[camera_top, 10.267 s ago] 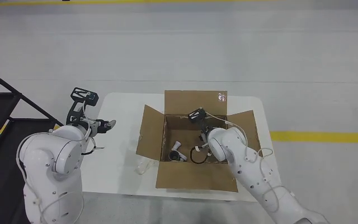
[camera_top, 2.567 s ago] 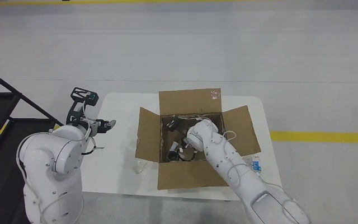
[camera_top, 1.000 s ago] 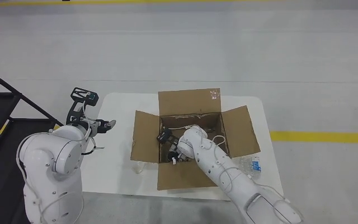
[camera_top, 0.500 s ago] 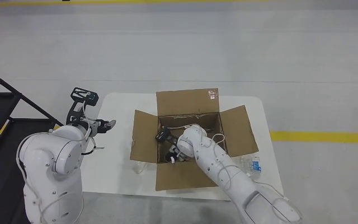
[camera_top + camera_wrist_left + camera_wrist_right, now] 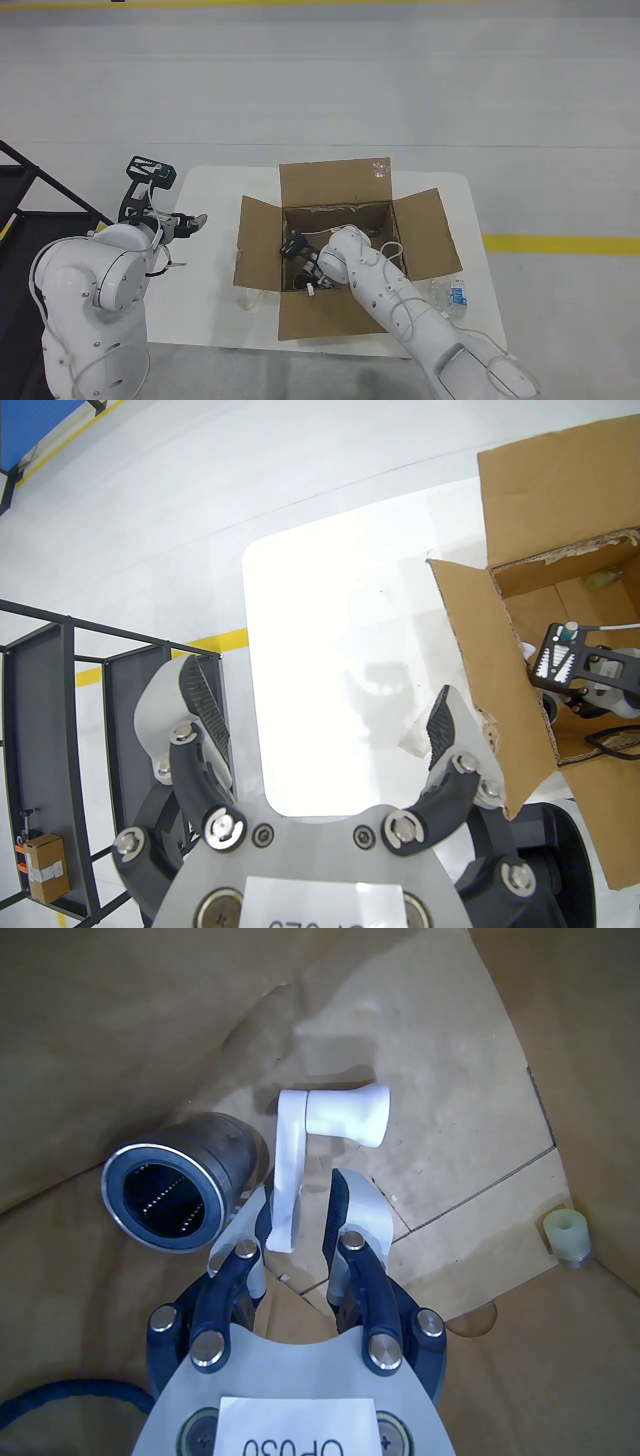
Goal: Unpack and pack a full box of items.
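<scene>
Cardboard box (image 5: 330, 182) sits mid-table (image 5: 225, 195) with its flaps open. The right gripper (image 5: 300, 1213) is down inside it, in the box's 8 o'clock corner as seen from above.

- **Right claw:** partly spread, straddling the flat arm of a white crank handle (image 5: 287, 1168) that lies on the box floor. One finger is at the arm and the other stands just clear, so no pinch.
- **Close by:** a metal cylinder (image 5: 170, 1188) with a dark bore stands upright just beside the handle. It crowds one finger and is near the box wall, so quarters are tight.
- **Also on the box floor:** a small pale-green cylinder (image 5: 565, 1233) sits in a corner, well apart. A black cord (image 5: 60, 1395) loops near the wrist.
- **Left gripper (image 5: 320, 680):** at the box's 9 o'clock, above the table edge, claw wide apart with nothing in it.
- **On the table:** a clear bottle (image 5: 450, 295) at the box's 4 o'clock, and a crumpled clear item (image 5: 250, 297) at 8 o'clock, just beside the flap.
- **Off the table:** a dark rack (image 5: 40, 710) beyond the 9 o'clock side.
</scene>
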